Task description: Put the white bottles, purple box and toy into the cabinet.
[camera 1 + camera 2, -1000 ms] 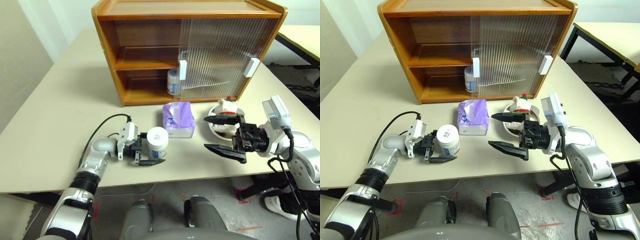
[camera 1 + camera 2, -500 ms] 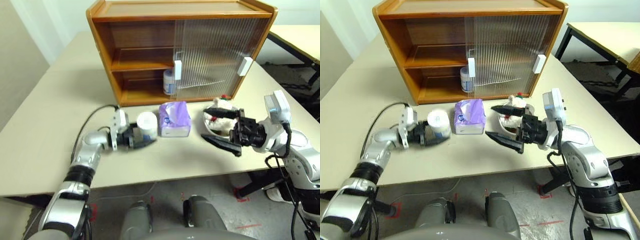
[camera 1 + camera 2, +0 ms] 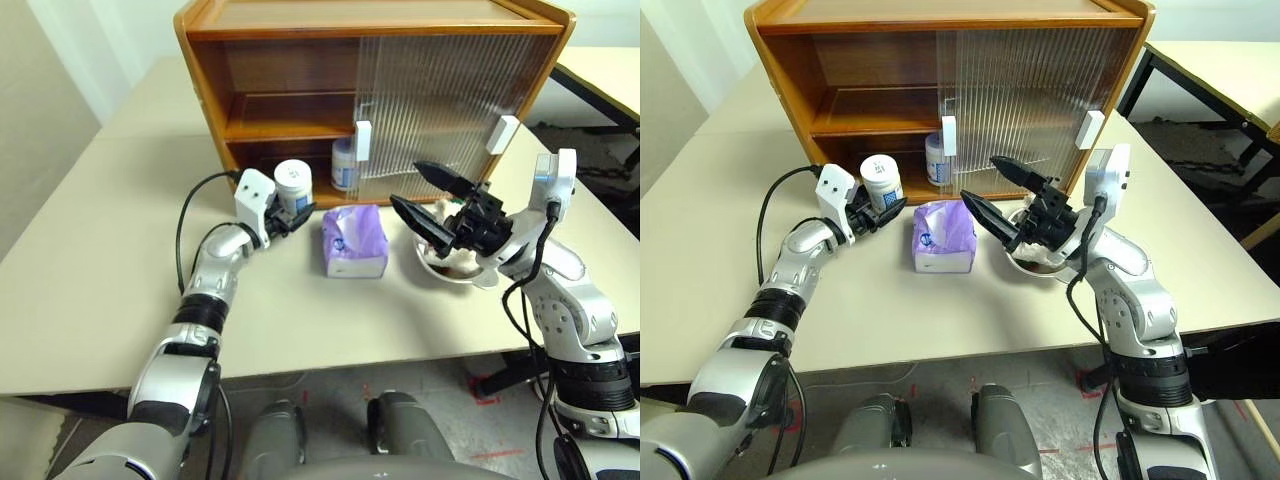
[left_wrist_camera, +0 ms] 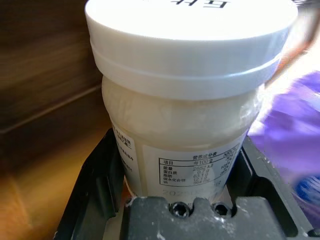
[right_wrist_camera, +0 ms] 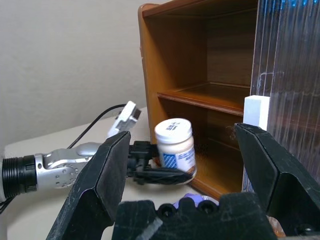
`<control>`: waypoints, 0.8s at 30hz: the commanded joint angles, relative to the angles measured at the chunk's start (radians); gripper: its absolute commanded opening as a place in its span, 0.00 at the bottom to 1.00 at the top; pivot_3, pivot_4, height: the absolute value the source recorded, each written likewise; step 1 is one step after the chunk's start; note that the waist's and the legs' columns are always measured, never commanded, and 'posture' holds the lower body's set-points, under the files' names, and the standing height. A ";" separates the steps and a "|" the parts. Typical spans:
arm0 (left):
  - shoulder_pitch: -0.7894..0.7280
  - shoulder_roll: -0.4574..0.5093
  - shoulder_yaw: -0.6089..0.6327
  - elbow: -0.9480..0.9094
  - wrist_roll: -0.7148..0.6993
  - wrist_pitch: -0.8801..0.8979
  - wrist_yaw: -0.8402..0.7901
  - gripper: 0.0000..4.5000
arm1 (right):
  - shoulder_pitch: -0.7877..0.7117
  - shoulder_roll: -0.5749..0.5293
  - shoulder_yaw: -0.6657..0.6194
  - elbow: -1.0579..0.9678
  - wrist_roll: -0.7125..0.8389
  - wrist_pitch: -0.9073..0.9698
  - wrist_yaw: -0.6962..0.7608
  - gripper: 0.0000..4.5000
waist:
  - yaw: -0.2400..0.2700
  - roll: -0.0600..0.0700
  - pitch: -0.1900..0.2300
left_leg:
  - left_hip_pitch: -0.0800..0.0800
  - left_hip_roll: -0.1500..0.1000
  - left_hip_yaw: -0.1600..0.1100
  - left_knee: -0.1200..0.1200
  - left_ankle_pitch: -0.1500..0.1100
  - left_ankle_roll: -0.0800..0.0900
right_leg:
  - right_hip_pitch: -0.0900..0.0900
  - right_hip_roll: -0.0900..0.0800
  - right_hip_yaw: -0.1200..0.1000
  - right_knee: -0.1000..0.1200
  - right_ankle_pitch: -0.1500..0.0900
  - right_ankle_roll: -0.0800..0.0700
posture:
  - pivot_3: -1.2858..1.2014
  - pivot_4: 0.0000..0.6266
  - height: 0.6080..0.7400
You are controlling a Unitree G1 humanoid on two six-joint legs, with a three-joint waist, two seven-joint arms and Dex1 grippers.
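Right now your left pincer (image 3: pixel 291 213) is clamped on one white bottle (image 3: pixel 293 184), fingers either side of its body below the lid. That jar stands upright, lid up, long axis vertical, just in front of the cabinet (image 3: pixel 300 100) at its open lower shelf. Its label carries a small table of print, too small to read; the marks on the lid can't be made out either. Your left arm reaches forward, roughly level, toward 1 o'clock.

A second white bottle (image 3: pixel 344 165) stands upright on the lower shelf, at the edge of the ribbed sliding door (image 3: pixel 440 100).

At 4 o'clock of the held jar, the purple box (image 3: pixel 354 240) lies flat on the tabletop (image 3: pixel 90 260), long axis running toward the cabinet, oval opening upward.

Your right pincer (image 3: pixel 430 197) is spread wide and holds nothing; it hangs above the bowl (image 3: pixel 440 268), pointing toward 10 o'clock and slightly up. You can see the toy (image 3: pixel 442 210) partly behind it, in that bowl.
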 commanded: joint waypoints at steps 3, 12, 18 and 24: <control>-0.088 -0.042 0.007 0.116 0.055 0.011 0.184 0.69 | 0.006 0.023 0.042 -0.024 -0.032 -0.023 -0.024 1.00 | -0.001 0.000 0.000 | 0.000 0.000 0.000 0.000 0.000 0.000 | 0.000 0.000 0.000 0.000 0.000 0.000 | 0.48 0.01 1.00; -0.221 -0.090 0.007 0.321 0.111 -0.013 0.419 0.69 | 0.038 0.041 0.093 -0.059 -0.024 -0.011 -0.027 1.00 | -0.002 -0.002 0.001 | 0.000 -0.001 0.000 0.000 0.000 0.000 | 0.000 0.000 0.000 0.000 0.000 0.001 | 0.48 0.03 1.00; -0.275 -0.109 0.027 0.406 0.109 -0.029 0.485 0.69 | 0.039 0.025 0.084 -0.067 -0.018 -0.005 -0.028 1.00 | -0.001 -0.004 0.003 | 0.000 -0.001 0.000 0.000 0.000 0.000 | 0.000 0.000 0.000 -0.001 0.000 0.001 | 0.47 0.04 1.00; -0.316 -0.118 0.060 0.451 0.096 -0.044 0.507 0.69 | 0.039 0.002 0.073 -0.070 -0.027 -0.002 -0.046 1.00 | -0.002 -0.008 0.010 | 0.000 0.000 0.000 0.000 0.000 0.000 | 0.000 0.000 0.000 -0.001 0.000 0.000 | 0.46 0.07 1.00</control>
